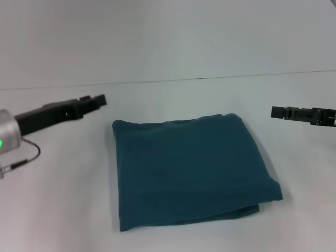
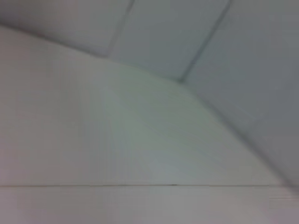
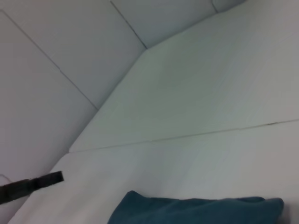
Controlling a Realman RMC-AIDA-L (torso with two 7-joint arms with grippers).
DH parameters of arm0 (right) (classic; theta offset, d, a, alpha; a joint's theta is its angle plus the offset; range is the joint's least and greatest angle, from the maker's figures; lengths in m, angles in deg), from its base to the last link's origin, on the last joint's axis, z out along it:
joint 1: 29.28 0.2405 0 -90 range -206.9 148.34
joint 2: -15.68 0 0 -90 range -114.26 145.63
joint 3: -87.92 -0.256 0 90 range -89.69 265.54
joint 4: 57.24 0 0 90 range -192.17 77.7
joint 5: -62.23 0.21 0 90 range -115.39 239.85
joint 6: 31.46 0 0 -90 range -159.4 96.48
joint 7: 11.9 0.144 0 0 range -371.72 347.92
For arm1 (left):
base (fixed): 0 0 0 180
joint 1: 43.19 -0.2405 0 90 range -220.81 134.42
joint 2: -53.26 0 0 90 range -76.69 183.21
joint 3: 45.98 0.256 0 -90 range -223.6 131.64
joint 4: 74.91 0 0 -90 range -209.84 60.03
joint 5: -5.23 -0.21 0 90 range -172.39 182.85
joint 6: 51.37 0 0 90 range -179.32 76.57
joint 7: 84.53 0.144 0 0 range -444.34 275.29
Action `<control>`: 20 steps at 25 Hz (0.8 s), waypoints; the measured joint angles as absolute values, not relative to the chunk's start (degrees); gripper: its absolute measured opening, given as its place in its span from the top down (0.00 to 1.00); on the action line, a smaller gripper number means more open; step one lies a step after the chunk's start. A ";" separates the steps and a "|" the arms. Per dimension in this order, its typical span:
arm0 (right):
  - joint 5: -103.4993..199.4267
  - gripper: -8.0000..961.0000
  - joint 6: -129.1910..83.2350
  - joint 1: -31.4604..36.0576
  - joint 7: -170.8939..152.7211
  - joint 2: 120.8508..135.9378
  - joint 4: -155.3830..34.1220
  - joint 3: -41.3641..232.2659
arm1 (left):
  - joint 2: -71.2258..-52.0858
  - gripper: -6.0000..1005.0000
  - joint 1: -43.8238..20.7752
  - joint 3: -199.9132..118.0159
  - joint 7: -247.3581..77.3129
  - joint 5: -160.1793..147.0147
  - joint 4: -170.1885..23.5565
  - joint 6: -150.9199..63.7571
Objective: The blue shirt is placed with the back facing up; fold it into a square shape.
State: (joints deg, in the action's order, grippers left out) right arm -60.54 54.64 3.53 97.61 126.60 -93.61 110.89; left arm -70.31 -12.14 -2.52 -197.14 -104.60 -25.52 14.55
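**Head view: folded blue shirt between two raised grippers**

Head view: the blue shirt (image 1: 191,170) lies on the white table (image 1: 63,210) folded into a rough square, with layered edges showing at its near right corner. The left gripper (image 1: 100,100) is off the shirt's far left corner, apart from the fabric, its dark fingers pointing toward the middle of the table. It holds nothing; whether its fingers are parted or together cannot be told from here. The right gripper (image 1: 274,112) is off the shirt's far right corner, also clear of the cloth and holding nothing, and its finger state cannot be told either. The shirt sits between the two grippers, nearer the robot than both.

Left wrist view: only the pale table surface (image 2: 117,140) and the wall panels (image 2: 177,32) beyond it show. Neither the shirt nor this arm's own fingers appear.

Right wrist view: a rounded folded edge of the blue shirt (image 3: 196,211) lies on the table (image 3: 196,102). Farther off, past the shirt, the left gripper's dark tip (image 3: 46,179) reaches in above the table, apart from the fabric. This arm's own fingers are not seen.
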 joint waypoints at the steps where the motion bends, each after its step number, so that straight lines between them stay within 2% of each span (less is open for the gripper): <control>1: -59.78 0.02 55.37 3.31 95.83 126.61 -93.61 110.86 | -70.46 0.64 -13.04 -3.46 -195.78 -102.75 -25.21 18.76; 6: -55.09 0.02 59.99 1.80 85.78 127.25 -91.86 110.82 | -70.90 0.53 -16.29 -6.06 -188.07 -97.05 -26.59 35.74; 10: -52.20 0.02 65.07 1.11 79.01 127.91 -90.01 111.14 | -71.08 0.44 -18.18 -6.01 -183.81 -96.96 -28.16 39.38; 20: -52.64 0.02 61.85 1.28 67.39 132.70 -89.91 117.60 | -71.09 0.10 -21.33 -6.25 -166.40 -101.74 -29.67 43.73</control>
State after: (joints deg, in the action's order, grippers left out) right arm -52.64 61.85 1.28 67.39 132.70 -89.91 117.60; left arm -71.09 -21.33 -6.25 -166.40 -101.74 -29.67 43.73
